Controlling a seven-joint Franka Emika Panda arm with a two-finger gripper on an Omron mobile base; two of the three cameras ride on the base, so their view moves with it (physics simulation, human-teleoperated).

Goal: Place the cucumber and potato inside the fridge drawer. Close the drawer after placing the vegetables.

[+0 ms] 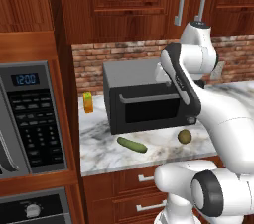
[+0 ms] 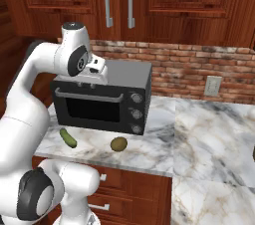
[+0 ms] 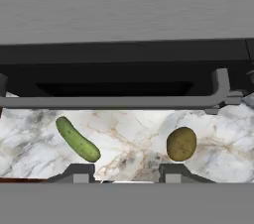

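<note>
The dark-green cucumber (image 1: 132, 144) (image 2: 68, 138) (image 3: 77, 139) lies on the marble counter (image 1: 99, 153) in front of the microwave, to the left. The olive-brown potato (image 1: 184, 136) (image 2: 118, 144) (image 3: 181, 143) rests on the same counter a short way to its right. My gripper (image 3: 127, 173) hangs high above the microwave's front edge and looks down at both vegetables. Its fingertips (image 3: 79, 172) stand apart with nothing between them. The fridge drawer is out of view.
A black microwave (image 1: 144, 99) (image 2: 104, 99) with a bar handle (image 3: 114, 101) stands behind the vegetables. A small orange carton (image 1: 88, 102) sits to its left. A wall oven panel (image 1: 34, 114) is at far left. Wooden drawers (image 1: 139, 188) run below the counter, and more counter (image 2: 209, 134) stretches right.
</note>
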